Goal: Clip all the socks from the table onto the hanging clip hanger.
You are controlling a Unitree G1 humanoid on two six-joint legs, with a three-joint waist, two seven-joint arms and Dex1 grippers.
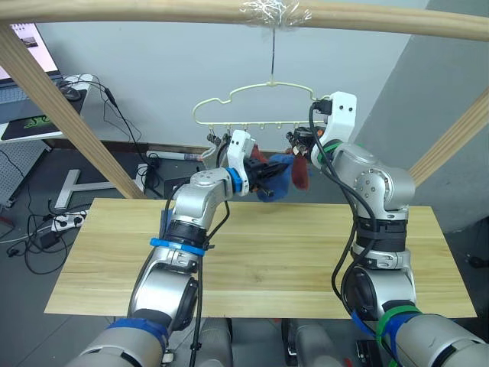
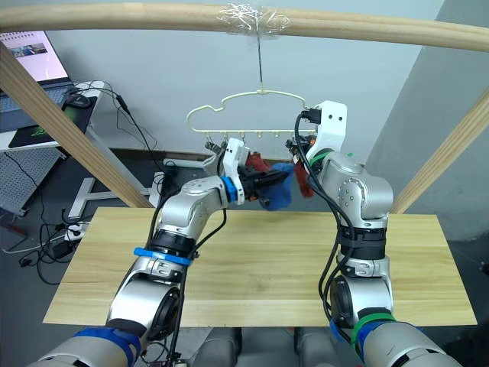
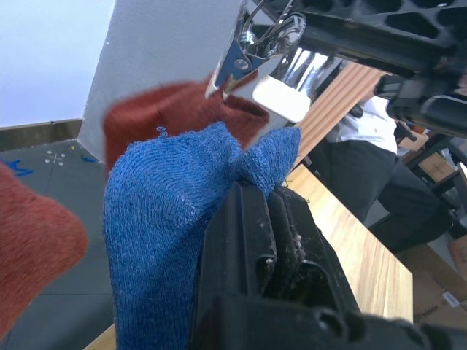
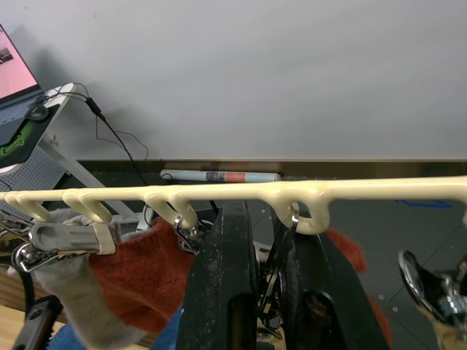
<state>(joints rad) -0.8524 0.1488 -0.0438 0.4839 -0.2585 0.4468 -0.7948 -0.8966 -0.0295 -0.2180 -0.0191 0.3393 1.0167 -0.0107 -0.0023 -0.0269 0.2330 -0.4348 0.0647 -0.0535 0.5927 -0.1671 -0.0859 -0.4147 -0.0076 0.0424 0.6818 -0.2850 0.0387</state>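
Left eye view shows me the clip hanger (image 1: pixel 256 103) hanging by its thin hook from the wooden beam (image 1: pixel 153 9) above the counter (image 1: pixel 267 245), and I place everything else against that hanger. My left hand (image 1: pixel 269 177) is raised just below its row of clips, fingers pinched together on a blue sock (image 1: pixel 279 182). In the left wrist view the black fingers (image 3: pixel 252 240) are pressed on a fold of that blue sock (image 3: pixel 168 233), with a metal clip (image 3: pixel 252 44) just above the fabric's top edge; I cannot tell whether the clip touches it.

A rust-red sock (image 1: pixel 301 173) hangs under the hanger's right end, just beside the blue one, and another rust-red sock (image 2: pixel 257 165) shows behind my left hand. In the right wrist view a light grey sock (image 4: pixel 62 273) hangs from a clip near the hanger's left end, with red fabric next to it.

My right hand (image 4: pixel 266 277) is up at the hanger's right part, directly under the pale yellow bar (image 4: pixel 241 193). Its two fingers stand close together with a clip's wire and metal in the narrow gap between them, so they look pressed on that clip (image 4: pixel 276 273).

I see the counter below the hanger as bare wood where it is in view, but for another blue sock partly hidden behind my left forearm. A person in dark trousers (image 3: pixel 372 182) stands beyond the counter's side edge.
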